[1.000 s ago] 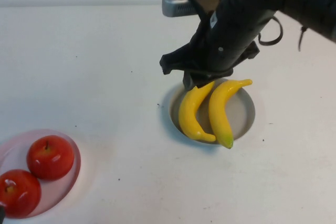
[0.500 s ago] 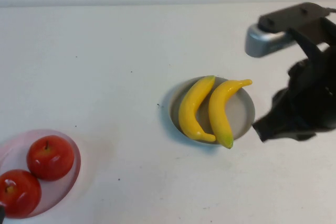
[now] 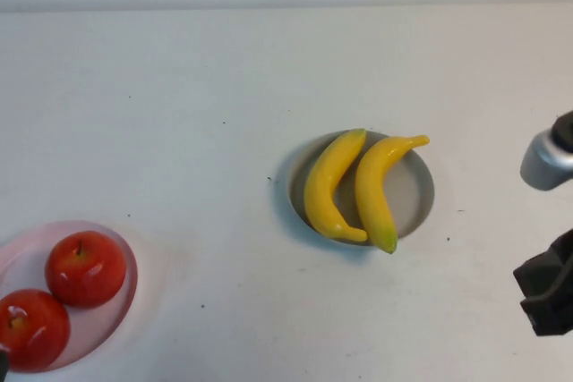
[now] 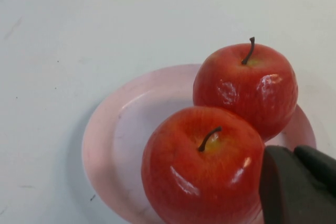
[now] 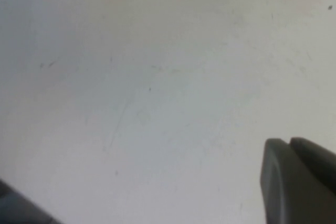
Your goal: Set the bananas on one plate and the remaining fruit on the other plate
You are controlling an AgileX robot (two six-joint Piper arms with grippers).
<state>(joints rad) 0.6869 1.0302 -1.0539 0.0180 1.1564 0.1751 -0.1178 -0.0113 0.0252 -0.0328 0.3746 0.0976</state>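
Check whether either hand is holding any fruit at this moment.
Neither. The right hand is at the table's right edge, away from the bananas; the left hand sits beside the apples, gripping nothing.

Yellow bananas on grey-blue, red apples on pale pink, all on a white tabletop.

The two bananas (image 3: 358, 190) were glossy yellow with greenish tips, lying on the grey-blue plate (image 3: 414, 194) right of the frame's centre. At lower left, the two apples (image 3: 85, 267) were shiny red with brown stems and pale highlights, on the pale pink, slightly translucent plate (image 3: 112, 310). The tabletop (image 3: 179, 114) was white with a few small dark specks. The right gripper (image 3: 548, 297) at the right edge was black beneath a silver-grey part; the left gripper (image 4: 299, 184) showed black beside the apples in its wrist view.
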